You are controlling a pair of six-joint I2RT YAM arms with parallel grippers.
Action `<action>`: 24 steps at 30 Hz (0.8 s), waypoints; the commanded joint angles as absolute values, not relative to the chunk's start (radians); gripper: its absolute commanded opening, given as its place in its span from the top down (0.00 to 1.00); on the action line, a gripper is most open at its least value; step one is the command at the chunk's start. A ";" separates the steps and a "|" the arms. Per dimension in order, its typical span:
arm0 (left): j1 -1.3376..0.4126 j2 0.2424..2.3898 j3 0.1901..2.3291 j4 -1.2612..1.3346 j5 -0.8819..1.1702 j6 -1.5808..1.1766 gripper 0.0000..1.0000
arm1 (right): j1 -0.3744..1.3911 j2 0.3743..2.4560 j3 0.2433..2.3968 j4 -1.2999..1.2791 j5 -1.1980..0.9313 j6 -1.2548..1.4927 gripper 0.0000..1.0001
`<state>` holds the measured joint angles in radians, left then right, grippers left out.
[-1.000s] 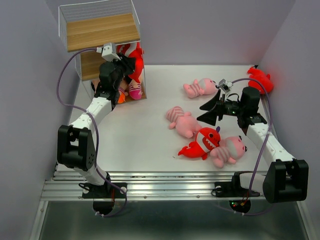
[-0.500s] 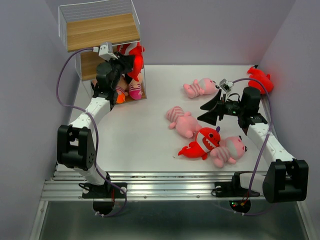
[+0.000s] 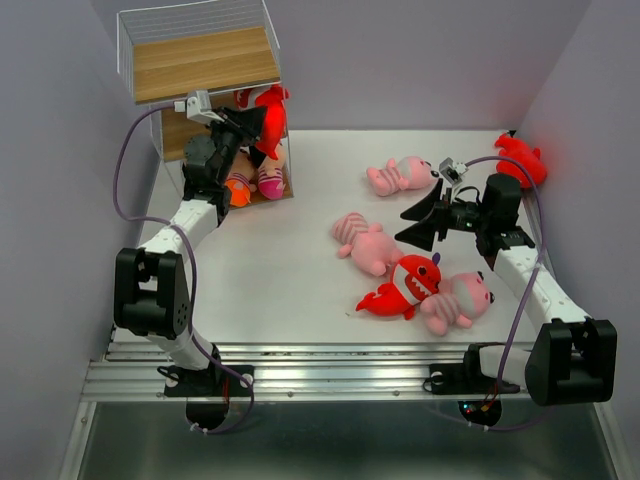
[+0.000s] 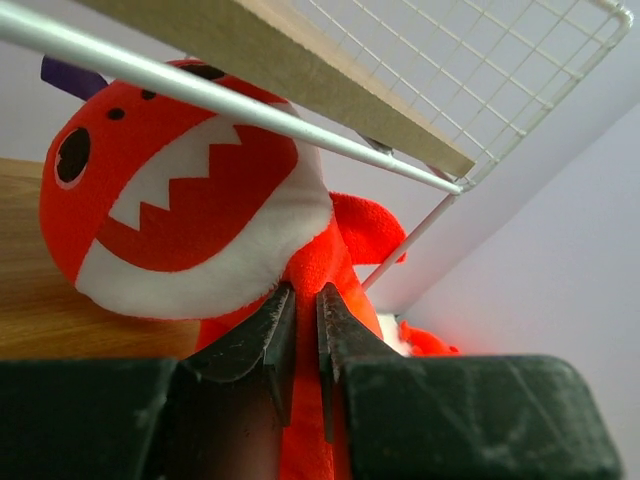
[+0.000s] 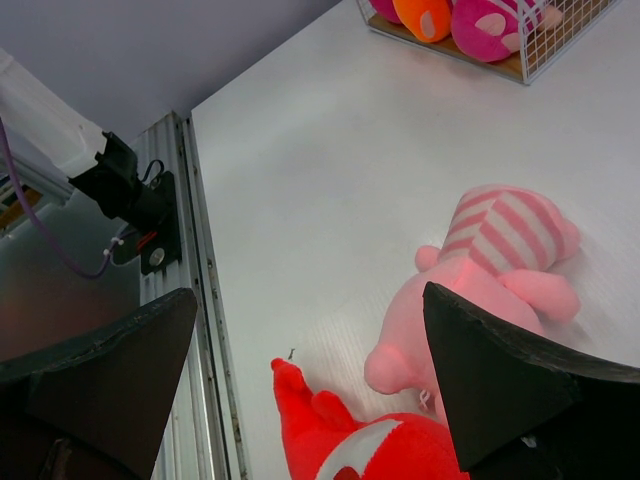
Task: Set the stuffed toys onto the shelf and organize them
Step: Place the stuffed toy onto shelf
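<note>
Left gripper (image 4: 298, 335) pinches a thin fold of the red shark (image 4: 190, 215), its head on the shelf (image 4: 330, 95) board under the top tier. So slim a hold may slip, tumbling it off the shelf. Right gripper (image 3: 412, 226) gapes wide.

- Top view: bright, even light from above. The white table (image 3: 300, 290) shows no glare, and the toys cast only short, soft shadows.
- At upper right, a red toy (image 3: 520, 158) throws a red glow onto the wall (image 3: 575, 120).
- The bottom strip is dimmer and grey.
- Left wrist view: the red shark (image 4: 180, 210) is sharp and well lit. The left gripper's fingers (image 4: 250, 350) along the bottom are dark and blurred.
- Right wrist view: the table looks slightly washed out. The right gripper's fingers (image 5: 500, 380) in the lower corners are black and out of focus.
</note>
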<state>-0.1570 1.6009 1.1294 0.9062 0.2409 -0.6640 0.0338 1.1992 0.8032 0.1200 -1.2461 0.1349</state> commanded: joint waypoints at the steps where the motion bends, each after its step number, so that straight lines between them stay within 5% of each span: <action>1: -0.152 1.592 1.117 1.098 0.279 -0.741 0.92 | 0.028 1.187 0.802 0.153 -1.267 0.123 0.00; 24: -0.144 1.657 1.100 1.206 0.275 -0.882 0.91 | 0.028 1.184 0.804 0.153 -1.269 0.124 0.00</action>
<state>-0.1425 1.6569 1.0924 1.1114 0.2504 -0.8524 0.0338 1.1992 0.8032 0.1196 -1.2499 0.1349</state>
